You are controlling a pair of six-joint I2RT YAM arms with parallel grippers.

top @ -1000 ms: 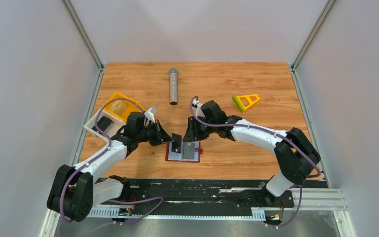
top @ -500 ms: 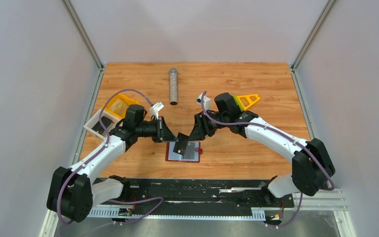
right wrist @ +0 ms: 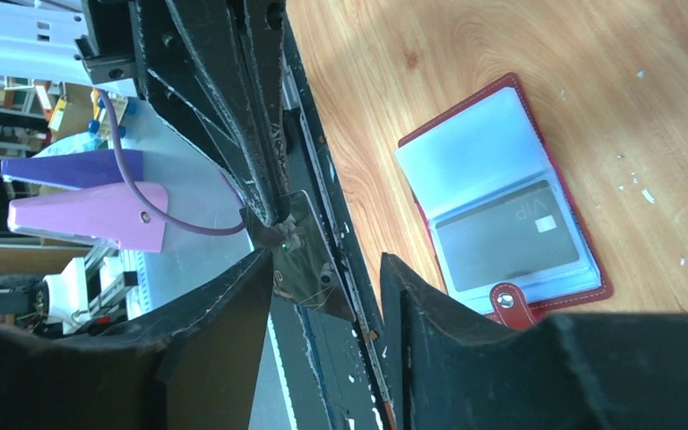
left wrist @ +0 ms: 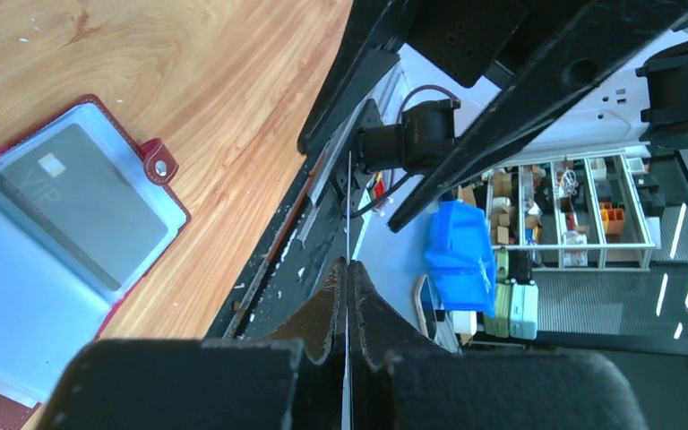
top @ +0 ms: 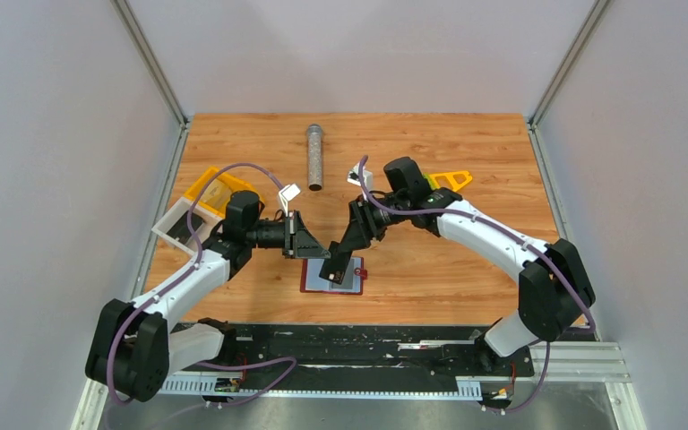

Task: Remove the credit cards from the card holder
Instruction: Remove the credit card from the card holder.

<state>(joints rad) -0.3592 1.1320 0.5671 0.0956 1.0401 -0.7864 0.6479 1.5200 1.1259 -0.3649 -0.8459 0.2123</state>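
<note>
The card holder (top: 331,278) lies open and flat at 6 o'clock on the table (top: 466,278). Its near edge is close to the table's near edge. Its snap tab (top: 361,270) points to 3 o'clock. In the left wrist view the light blue-grey pockets (left wrist: 18,269) show, and one grey VIP card (left wrist: 81,219) sits in the pocket beside the tab.

Above the holder the two arms meet. The left gripper (left wrist: 348,269) has its fingers pressed together on a dark card (left wrist: 348,206), which its own camera sees only as a thin edge. The right wrist view shows this same dark card (right wrist: 300,260) from its flat, glossy side. It is lifted clear of the holder. The right gripper (right wrist: 324,260) has its fingers apart, one on each side of the card's free end (whether a pad touches it I cannot tell).

Around the holder there is bare wood at 3 o'clock and 4 o'clock, up to the right arm. At 9 o'clock a yellow tray (top: 204,184) and a white tray (top: 166,224) stand at the left edge, touching each other, near the left arm. A metal tube (top: 314,157) lies at 12 o'clock, well apart from both grippers. A yellow-green triangular piece (top: 455,179) is at 2 o'clock, partly hidden behind the right arm.
</note>
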